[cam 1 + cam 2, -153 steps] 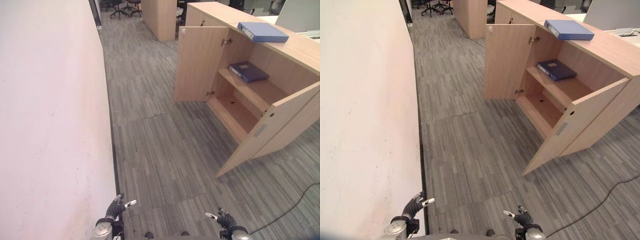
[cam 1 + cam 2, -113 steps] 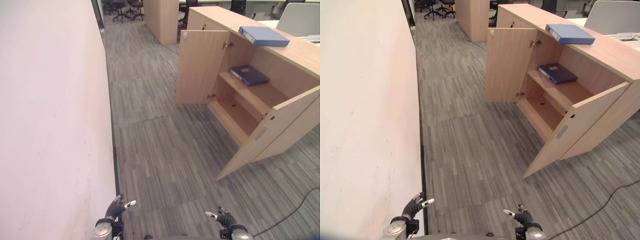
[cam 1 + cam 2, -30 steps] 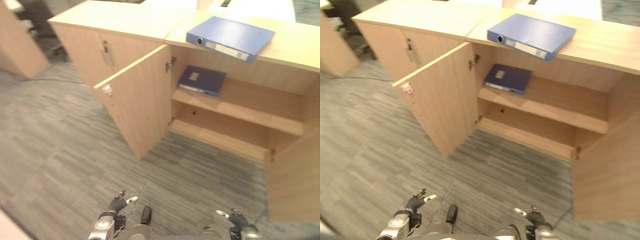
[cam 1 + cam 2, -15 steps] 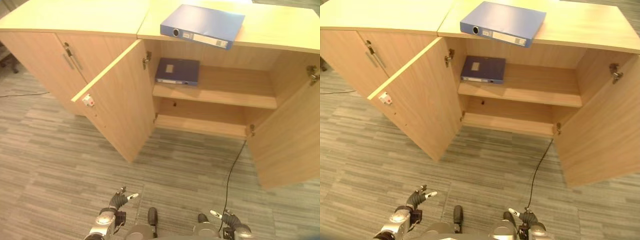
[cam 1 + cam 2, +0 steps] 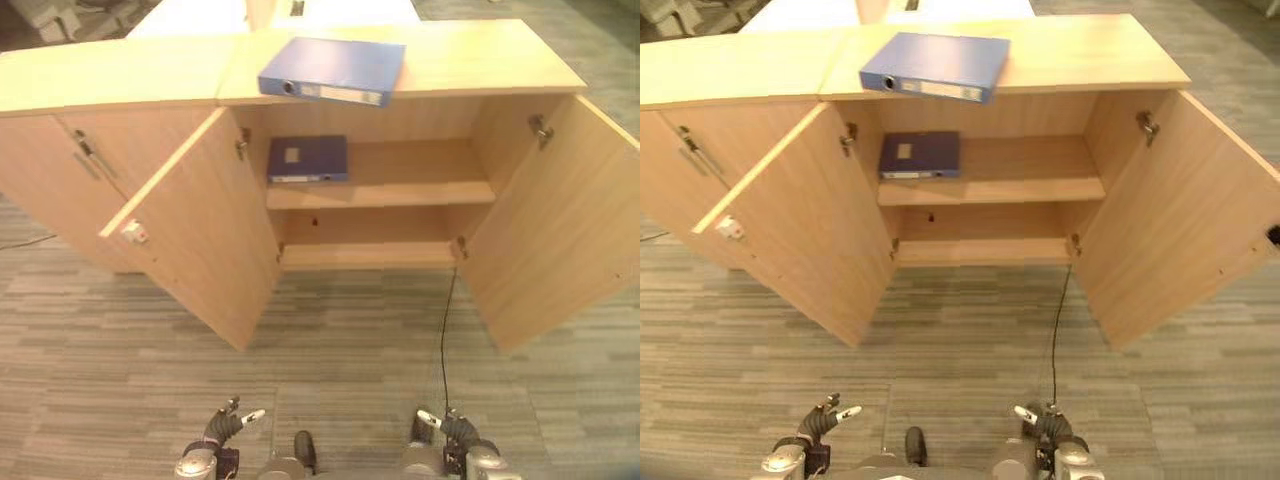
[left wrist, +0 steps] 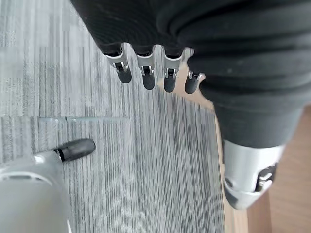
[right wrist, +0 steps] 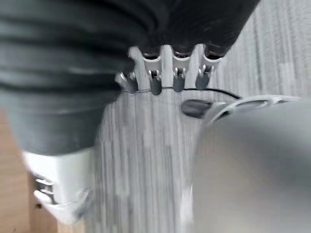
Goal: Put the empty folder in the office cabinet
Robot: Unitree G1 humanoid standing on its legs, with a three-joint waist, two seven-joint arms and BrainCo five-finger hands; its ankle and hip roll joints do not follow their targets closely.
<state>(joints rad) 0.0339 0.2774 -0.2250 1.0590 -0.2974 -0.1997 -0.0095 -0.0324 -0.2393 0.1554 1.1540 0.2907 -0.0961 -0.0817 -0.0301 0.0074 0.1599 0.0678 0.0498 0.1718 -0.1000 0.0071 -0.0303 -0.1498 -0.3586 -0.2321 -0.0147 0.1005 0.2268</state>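
**Down low, both hands empty, two folders ahead**

Nearest you, the left hand (image 5: 222, 427) and right hand (image 5: 447, 428) hang relaxed and open over the carpet (image 5: 350, 350), holding nothing. Past them the office cabinet (image 5: 380, 215) has both doors swung out: one dark folder (image 5: 307, 158) on its upper shelf, bottom bare. One light blue folder (image 5: 334, 69) lies on top. Your view now faces it squarer than half a second ago.

blue folder (image 5: 935, 64) atop open cabinet (image 5: 990, 190) | dark folder (image 5: 919, 154) on shelf | hands low
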